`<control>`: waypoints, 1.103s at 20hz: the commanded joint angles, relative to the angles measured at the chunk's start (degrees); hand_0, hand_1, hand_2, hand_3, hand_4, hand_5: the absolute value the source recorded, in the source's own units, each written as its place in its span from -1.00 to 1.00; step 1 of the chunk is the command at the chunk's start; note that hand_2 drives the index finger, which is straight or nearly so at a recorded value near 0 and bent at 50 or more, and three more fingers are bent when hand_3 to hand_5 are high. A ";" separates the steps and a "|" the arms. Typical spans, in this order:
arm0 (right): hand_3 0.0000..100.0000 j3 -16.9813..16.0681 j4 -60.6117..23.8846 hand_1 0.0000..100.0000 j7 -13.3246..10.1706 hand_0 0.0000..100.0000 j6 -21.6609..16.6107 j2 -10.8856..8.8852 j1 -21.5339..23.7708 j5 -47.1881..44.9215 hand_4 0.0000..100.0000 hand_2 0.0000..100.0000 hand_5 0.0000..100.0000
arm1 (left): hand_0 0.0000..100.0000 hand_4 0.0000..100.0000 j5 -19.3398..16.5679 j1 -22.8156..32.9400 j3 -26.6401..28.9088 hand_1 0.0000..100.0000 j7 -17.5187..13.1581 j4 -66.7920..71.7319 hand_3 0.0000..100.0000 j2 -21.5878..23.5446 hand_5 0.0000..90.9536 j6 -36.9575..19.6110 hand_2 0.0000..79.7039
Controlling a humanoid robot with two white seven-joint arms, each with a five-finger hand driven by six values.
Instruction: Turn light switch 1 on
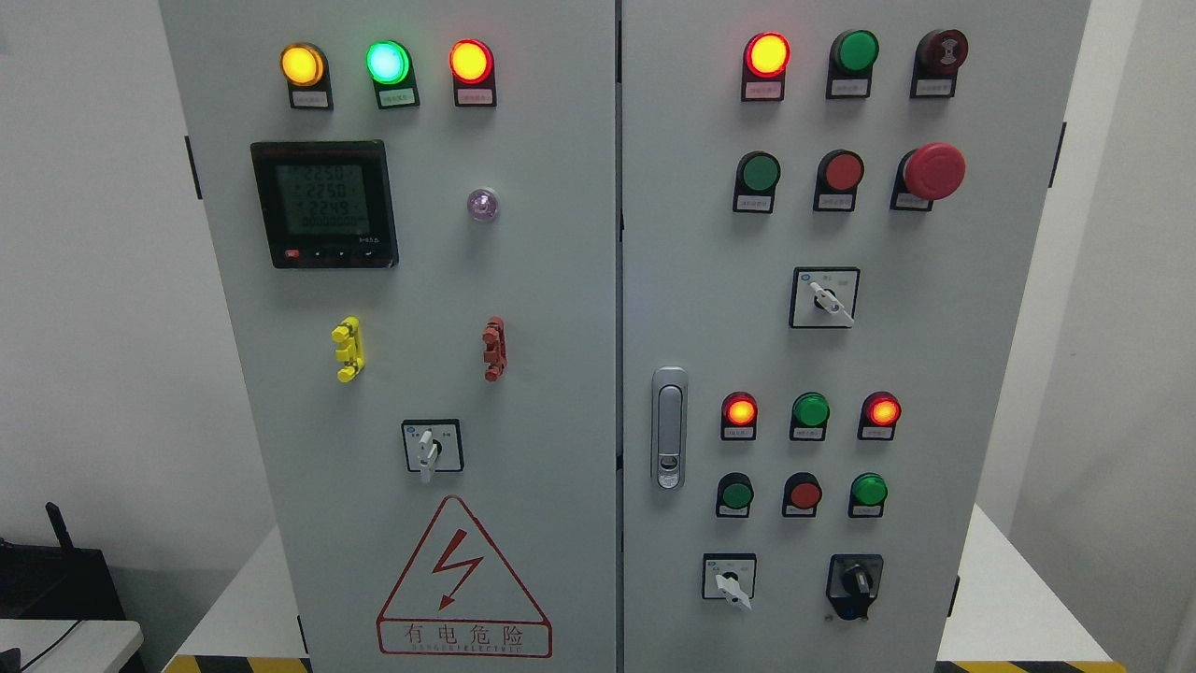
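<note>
A grey electrical cabinet with two doors fills the head view. Its right door carries rows of round lamps and push buttons: a lit red lamp at the top, a green button and a red button below it, then a large red mushroom button. Lower down are lit red lamps and green buttons. Rotary selector switches sit on the same door. The labels are too small to read. Neither hand shows.
The left door holds three lit lamps, a digital meter, a rotary switch and a red warning triangle. A door latch sits at the right door's left edge. Dark equipment lies at the lower left.
</note>
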 commanded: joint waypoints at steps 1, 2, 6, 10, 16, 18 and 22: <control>-1.00 0.97 0.00 -0.22 0.00 -0.76 0.00 -0.02 0.00 -1.41 -1.00 -1.00 -1.00 | -0.30 -1.00 -0.17 0.01 1.58 -1.00 0.00 0.29 -1.00 -0.04 -1.00 -0.02 -1.00; -1.00 0.97 0.00 -0.22 0.00 -0.76 0.00 -0.02 0.00 -1.41 -1.00 -1.00 -1.00 | -0.30 -1.00 -0.17 0.01 1.58 -1.00 0.00 0.29 -1.00 -0.04 -1.00 -0.02 -1.00; -1.00 0.97 0.00 -0.22 0.00 -0.76 0.00 0.06 0.00 -1.41 -1.00 -1.00 -1.00 | -0.30 -1.00 -0.17 0.01 1.58 -1.00 0.00 0.29 -1.00 -0.12 -1.00 -0.02 -1.00; -1.00 0.97 0.00 -0.22 0.00 -0.76 0.00 -0.02 0.00 -1.41 -1.00 -1.00 -1.00 | -0.30 -1.00 -0.17 0.01 2.10 -1.00 0.00 0.20 -1.00 -0.04 -1.00 -0.19 -1.00; -1.00 0.97 0.00 -0.22 0.00 -0.76 0.00 -0.02 0.00 -1.41 -1.00 -1.00 -1.00 | -0.31 -1.00 -0.96 0.09 8.52 -1.00 0.18 -1.38 -1.00 -0.12 -1.00 -0.46 -1.00; -1.00 0.97 0.00 -0.22 0.00 -0.76 0.00 0.06 0.00 -1.41 -1.00 -1.00 -1.00 | -0.31 -1.00 -1.05 0.27 9.66 -1.00 0.18 -2.52 -1.00 -0.12 -1.00 -0.55 -1.00; -1.00 0.97 0.00 -0.22 0.00 -0.76 0.00 -0.02 0.00 -1.41 -1.00 -1.00 -1.00 | -0.31 -1.00 -1.66 3.96 14.14 -1.00 0.97 -11.31 -1.00 -0.04 -1.00 -0.46 -1.00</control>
